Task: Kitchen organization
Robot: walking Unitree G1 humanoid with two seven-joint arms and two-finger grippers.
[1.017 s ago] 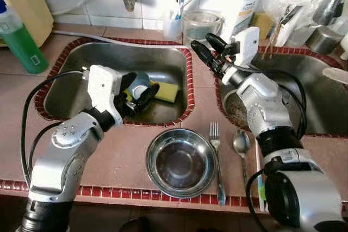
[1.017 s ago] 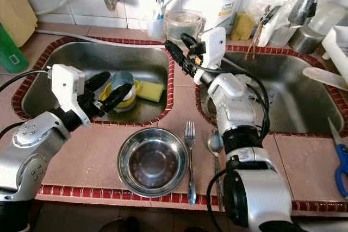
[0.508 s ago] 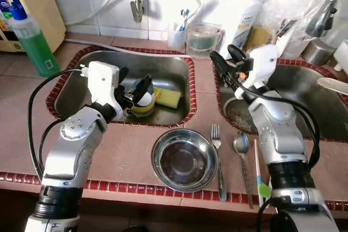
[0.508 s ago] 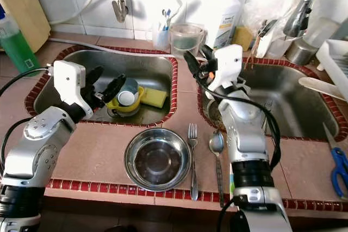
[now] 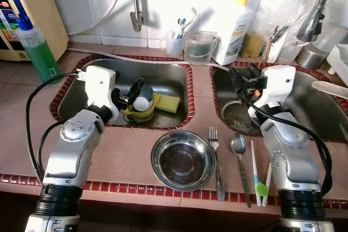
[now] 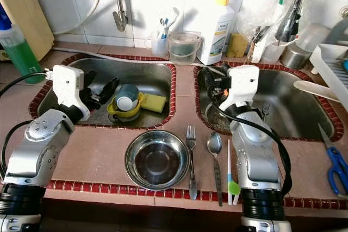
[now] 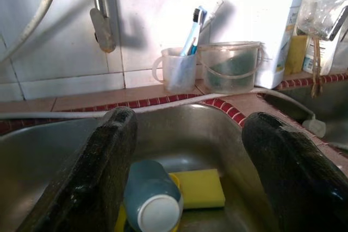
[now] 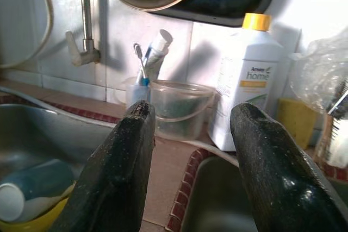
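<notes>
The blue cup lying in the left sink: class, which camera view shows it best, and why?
The left wrist view: the blue cup lies close between the open left gripper fingers. Both eye views show it small; the right wrist view catches it at the edge.

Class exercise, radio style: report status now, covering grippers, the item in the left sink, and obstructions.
Left gripper open above blue cup in yellow bowl. Right gripper open, empty, over right sink. Yellow sponge beside the bowl.

Two sinks, one steel bowl, one fork, one spoon
</notes>
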